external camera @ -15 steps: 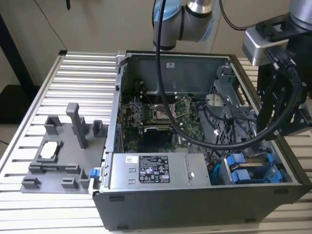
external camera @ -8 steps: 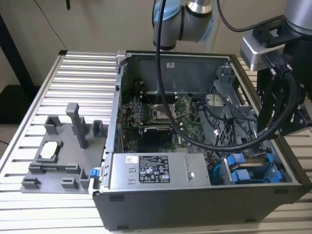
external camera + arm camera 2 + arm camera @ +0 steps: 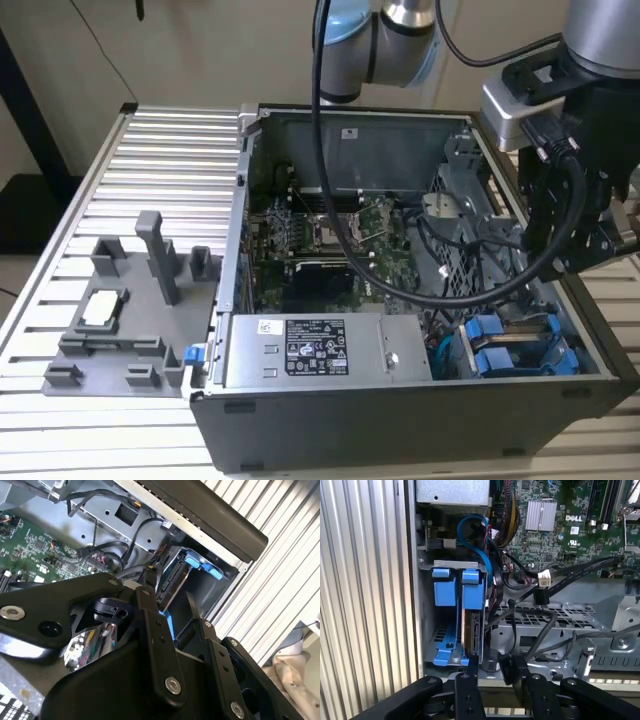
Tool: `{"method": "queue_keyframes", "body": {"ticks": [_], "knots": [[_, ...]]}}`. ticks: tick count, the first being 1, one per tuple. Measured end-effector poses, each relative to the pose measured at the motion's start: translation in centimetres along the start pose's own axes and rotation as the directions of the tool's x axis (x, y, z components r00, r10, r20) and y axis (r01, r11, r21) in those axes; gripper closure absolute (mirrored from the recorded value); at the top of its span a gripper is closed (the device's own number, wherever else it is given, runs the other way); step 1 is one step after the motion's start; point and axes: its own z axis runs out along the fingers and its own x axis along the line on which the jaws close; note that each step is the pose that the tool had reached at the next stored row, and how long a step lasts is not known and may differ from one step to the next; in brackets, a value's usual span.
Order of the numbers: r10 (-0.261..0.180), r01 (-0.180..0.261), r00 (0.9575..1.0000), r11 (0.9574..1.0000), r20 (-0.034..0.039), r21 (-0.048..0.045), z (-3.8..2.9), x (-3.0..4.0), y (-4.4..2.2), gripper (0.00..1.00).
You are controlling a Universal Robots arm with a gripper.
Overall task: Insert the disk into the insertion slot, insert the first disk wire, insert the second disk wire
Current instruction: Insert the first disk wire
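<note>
The disk (image 3: 470, 628) stands on edge in the insertion slot of the drive cage (image 3: 451, 564), its blue carrier front (image 3: 472, 591) level with the cage mouth. In the second wrist view the disk (image 3: 175, 580) sits just beyond the fingertips. My gripper (image 3: 496, 664) hovers at the cage's end, open, with the disk's edge by one finger (image 3: 472, 664). A black wire connector (image 3: 506, 669) lies between the fingers, close to the other one. The gripper (image 3: 170, 605) holds nothing. In the exterior view the blue carriers (image 3: 505, 350) sit at the case's near corner on the exterior view's right.
A second blue-fronted carrier (image 3: 444, 587) fills the neighbouring slot. Black cables (image 3: 555, 580) cross the green motherboard and a blue cable (image 3: 475, 535) curls beside the drive cage. The power supply (image 3: 320, 350) lies along the case's front. A grey fixture (image 3: 130, 310) stands on the ribbed table (image 3: 160, 160).
</note>
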Motion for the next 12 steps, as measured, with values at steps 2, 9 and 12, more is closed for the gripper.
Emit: {"method": "queue_keyframes", "body": {"ticks": [2, 9, 12], "knots": [[-0.007, 0.007, 1.0000, 0.9999, 0.0013, 0.0113, 0.13, -0.16, 0.13, 0.60], [-0.021, 0.021, 0.9998, 0.9996, -0.0001, 0.0208, 0.19, -0.36, 0.38, 0.60], [-0.022, 0.022, 0.9998, 0.9995, -0.0025, 0.0211, 0.28, -0.38, 0.50, 0.60]]}}
